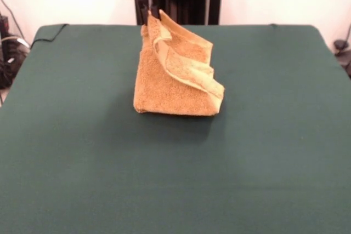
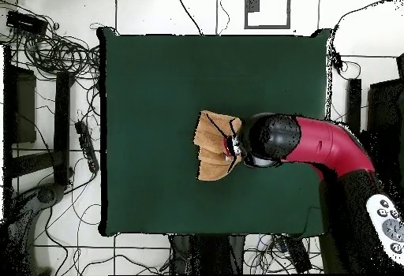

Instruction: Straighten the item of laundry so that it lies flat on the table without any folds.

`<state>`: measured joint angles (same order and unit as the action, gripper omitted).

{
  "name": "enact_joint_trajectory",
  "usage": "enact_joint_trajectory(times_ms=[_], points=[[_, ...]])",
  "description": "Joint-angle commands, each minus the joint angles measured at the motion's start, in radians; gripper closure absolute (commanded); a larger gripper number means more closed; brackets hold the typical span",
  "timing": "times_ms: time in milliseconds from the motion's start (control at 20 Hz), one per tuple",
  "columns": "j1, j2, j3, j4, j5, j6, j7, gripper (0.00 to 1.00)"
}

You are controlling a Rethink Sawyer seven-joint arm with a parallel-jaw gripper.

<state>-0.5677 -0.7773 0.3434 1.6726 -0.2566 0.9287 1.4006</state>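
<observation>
The towel [image 1: 173,78] is held above the table [image 1: 82,152], somewhat toward the far side in the front view and close to the middle from left to right. Its top corner is raised, pinched in the gripper [image 1: 149,10] that comes down from above, and its lower edge hangs free above the table (the cloth hangs in folds between the two, spreading toward the right). Seen from overhead, the towel [image 2: 216,156] hangs near the middle of the table [image 2: 158,83], with the gripper [image 2: 234,147] just at its right edge and the arm [image 2: 316,143] reaching in across the table's right side.
</observation>
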Motion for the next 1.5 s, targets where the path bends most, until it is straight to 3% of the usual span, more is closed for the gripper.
enact_joint_trajectory(times_ms=[50,750,1500], points=[[0.01,0.047,0.147,-0.033,-0.025,0.152,-0.218,1.0],[0.062,-0.021,0.173,-0.143,-0.066,0.34,-0.196,1.0],[0.098,-0.083,0.171,-0.166,-0.04,0.453,-0.148,1.0]])
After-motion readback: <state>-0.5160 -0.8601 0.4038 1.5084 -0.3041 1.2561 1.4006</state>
